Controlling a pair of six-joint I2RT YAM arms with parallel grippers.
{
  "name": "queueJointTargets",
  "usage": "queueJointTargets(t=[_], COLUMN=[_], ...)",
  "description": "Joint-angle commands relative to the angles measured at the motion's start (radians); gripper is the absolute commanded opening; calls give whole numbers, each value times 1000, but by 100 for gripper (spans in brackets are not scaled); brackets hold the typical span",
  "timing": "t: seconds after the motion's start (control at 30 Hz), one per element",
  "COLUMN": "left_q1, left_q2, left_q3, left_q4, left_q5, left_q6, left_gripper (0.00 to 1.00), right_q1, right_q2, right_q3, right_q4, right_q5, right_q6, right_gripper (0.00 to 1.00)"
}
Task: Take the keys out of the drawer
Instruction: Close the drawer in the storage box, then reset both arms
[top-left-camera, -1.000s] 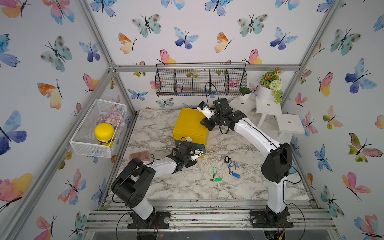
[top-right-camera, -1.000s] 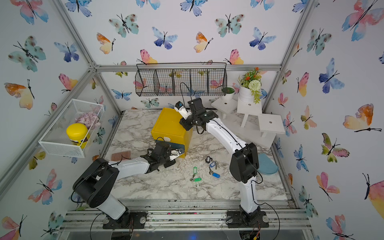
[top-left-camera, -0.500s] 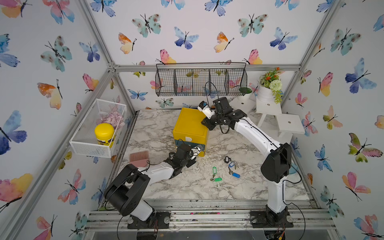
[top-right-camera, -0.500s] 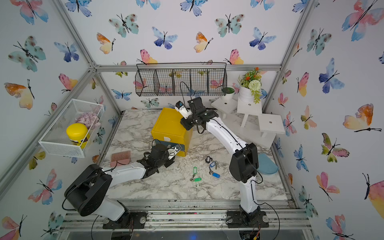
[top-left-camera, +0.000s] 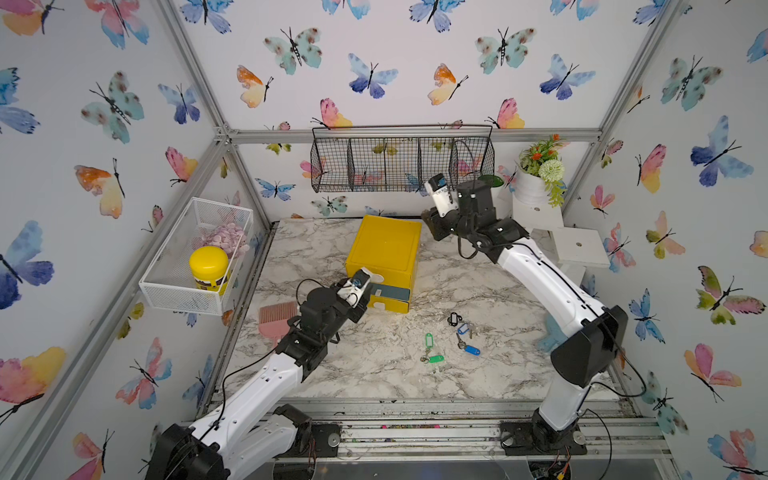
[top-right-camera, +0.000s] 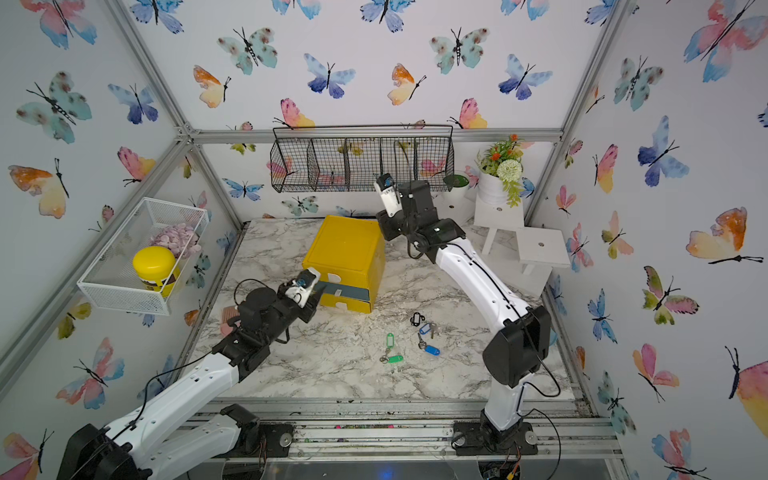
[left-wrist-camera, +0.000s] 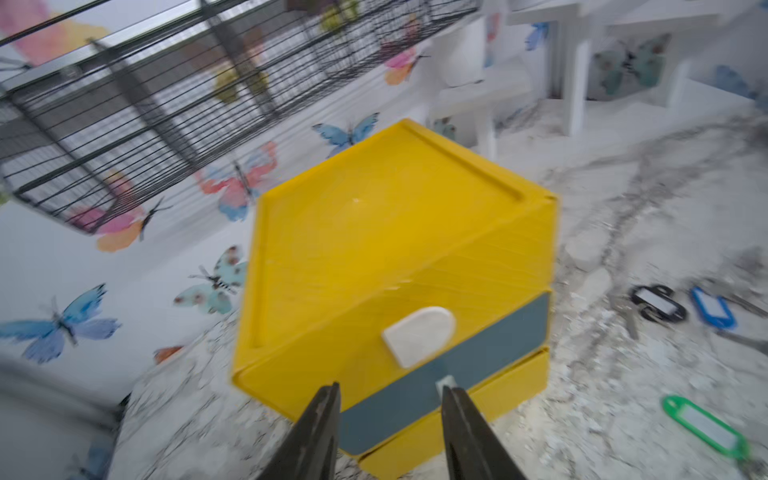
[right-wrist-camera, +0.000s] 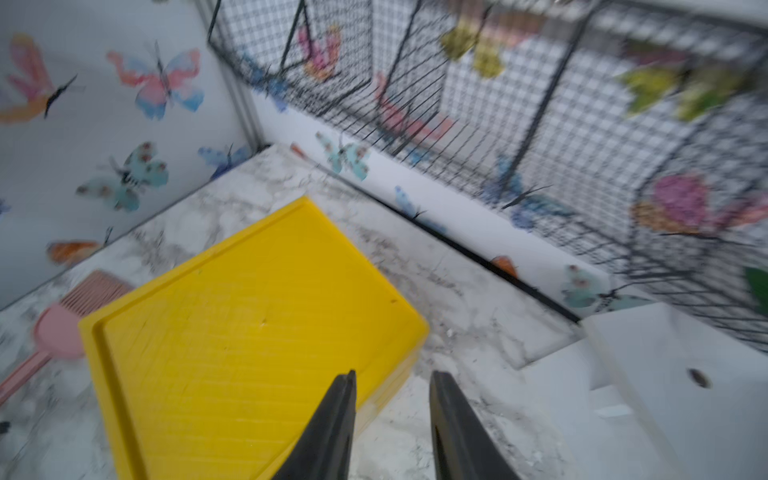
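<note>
Keys (top-left-camera: 471, 350) lie on bench (top-left-camera: 374, 374); drawer (top-left-camera: 392, 293) looks shut. Left jaws, right jaws: part-open, empty. Withdraw without nudging keys.

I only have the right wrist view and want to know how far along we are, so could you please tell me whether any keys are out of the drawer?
Observer: Yes. Keys with green, blue and black tags lie on the table in front of the box.
Operator: Thank you. Is the drawer open now?
Observer: The grey drawer looks pushed in, about flush with the box front.
Operator: And what is the left tool doing?
Observer: The left tool is open just in front of that drawer, holding nothing.
</note>
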Motion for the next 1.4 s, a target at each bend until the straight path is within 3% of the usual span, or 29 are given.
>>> queueJointTargets(t=[0.0, 0.1, 0.23, 0.37, 0.47, 0.6, 0.67, 0.8, 1.07, 1.3, 1.37], left_q1=[167, 268, 388, 406, 413, 417, 439, 456, 457, 456, 454], left_q2=[83, 159, 176, 183, 221, 274, 315, 415, 490, 551, 573], left_q3=[115, 113, -26, -154, -269, -271, -305, -331, -237, -232, -191], left_q4=[-138, -123, 47, 231, 496, 594, 712, 857, 740, 862, 816], left_q5=[-28, -58, -7, -8, 37, 130, 178, 191, 223, 310, 341], left_q6=[-178, -194, -213, -117, -162, -136, -162, -192, -171, -237, -221], left_gripper=[47, 47, 47, 47, 47, 47, 47, 47, 47, 48, 47], right_q1=[-118, -237, -350, -374, -374, -374, -381, -417, -489, -495, -495], right_q2=[-103, -216, -347, -388, -393, -375, -343, -264, -178, -158, -157], right_q3=[-183, -458, -862, -1101, -1240, -1423, -1476, -1467, -1472, -1524, -1525], right_q4=[141, 271, 545, 717, 838, 1119, 1245, 1315, 1397, 1501, 1506], right_q5=[255, 339, 345, 297, 261, 168, 149, 76, -60, -74, -75], right_q6=[63, 92, 83, 65, 62, 33, 21, 24, 55, 54, 56], right_gripper=[43, 51, 59, 61, 61, 62, 62, 63, 64, 67, 67])
